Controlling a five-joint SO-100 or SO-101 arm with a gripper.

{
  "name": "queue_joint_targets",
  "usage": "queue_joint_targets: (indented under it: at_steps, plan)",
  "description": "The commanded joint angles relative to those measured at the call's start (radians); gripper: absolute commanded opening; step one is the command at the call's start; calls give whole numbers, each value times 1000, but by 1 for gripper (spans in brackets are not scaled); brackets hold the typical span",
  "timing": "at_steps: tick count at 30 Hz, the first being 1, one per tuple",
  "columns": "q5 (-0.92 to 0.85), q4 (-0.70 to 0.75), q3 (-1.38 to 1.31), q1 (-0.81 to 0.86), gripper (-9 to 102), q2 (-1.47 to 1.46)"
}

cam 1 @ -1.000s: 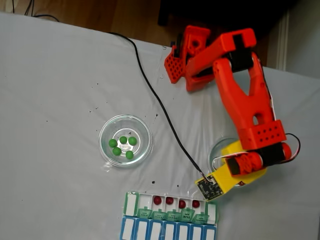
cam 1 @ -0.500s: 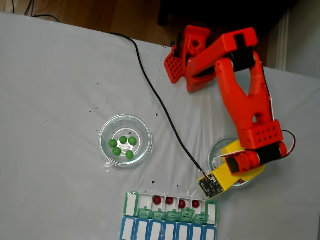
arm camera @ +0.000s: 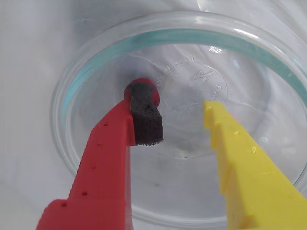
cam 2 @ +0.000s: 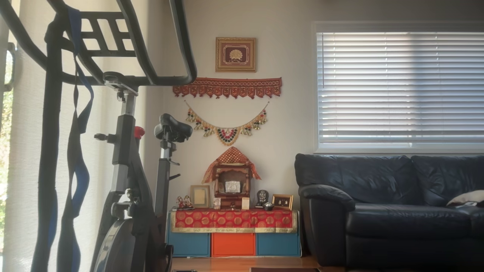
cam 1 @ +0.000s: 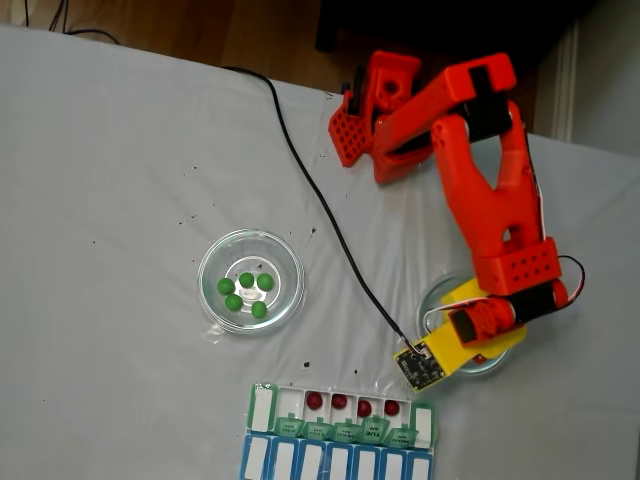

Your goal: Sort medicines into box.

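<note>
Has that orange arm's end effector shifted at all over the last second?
Yes. In the fixed view the end effector has shifted slightly up and to the left, still over the glass dish.

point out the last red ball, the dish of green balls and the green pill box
red ball (arm camera: 142, 85), wrist view, its top edge above the foam pad
dish (cam 1: 212, 258), fixed view, bare left rim
green pill box (cam 1: 261, 408), fixed view, empty left compartment

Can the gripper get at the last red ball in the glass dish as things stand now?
Probably yes. The gripper is open inside the glass dish, and the red ball lies at its red finger's padded tip, with nothing else between the fingers.
</note>
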Motion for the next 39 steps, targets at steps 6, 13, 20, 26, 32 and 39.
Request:
queue_joint_targets:
  at_steps: [6, 13, 20, 26, 32, 39]
  plan:
    - [20, -86, 54, -41, 21, 193]
    - [18, -147, 54, -46, 20, 144]
    - [6, -184, 40, -37, 18, 86]
    - [5, -199, 55, -44, 18, 74]
    - [0, -224, 71, -49, 18, 52]
    - [-3, -225, 78, -58, 18, 32]
